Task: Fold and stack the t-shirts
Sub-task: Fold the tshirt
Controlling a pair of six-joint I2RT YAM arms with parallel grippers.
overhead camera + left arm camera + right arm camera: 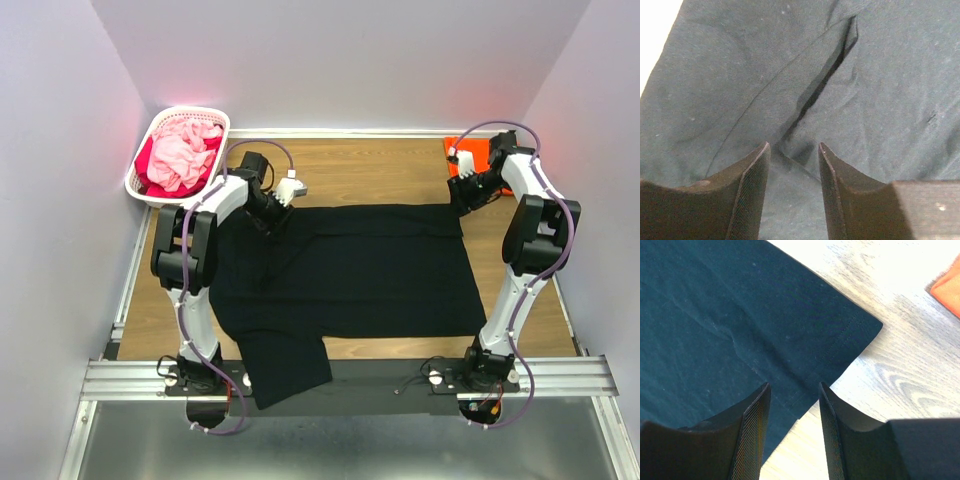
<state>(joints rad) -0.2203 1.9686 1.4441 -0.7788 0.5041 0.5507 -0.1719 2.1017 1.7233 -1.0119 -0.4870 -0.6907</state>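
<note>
Now the black shirt lies spread on the worktop, ready for folding. The left hand and right hand hang half open over its 2 far corners, holding nothing, likely to pinch them. The orange shirt waits far right.

Black t-shirt flat, central; orange t-shirt far-right

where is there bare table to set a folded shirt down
Bare wood runs along the far edge of the table, between the white basket and the orange t-shirt, beyond the black t-shirt. A narrower strip lies right of it. The centre and near left are covered.
</note>
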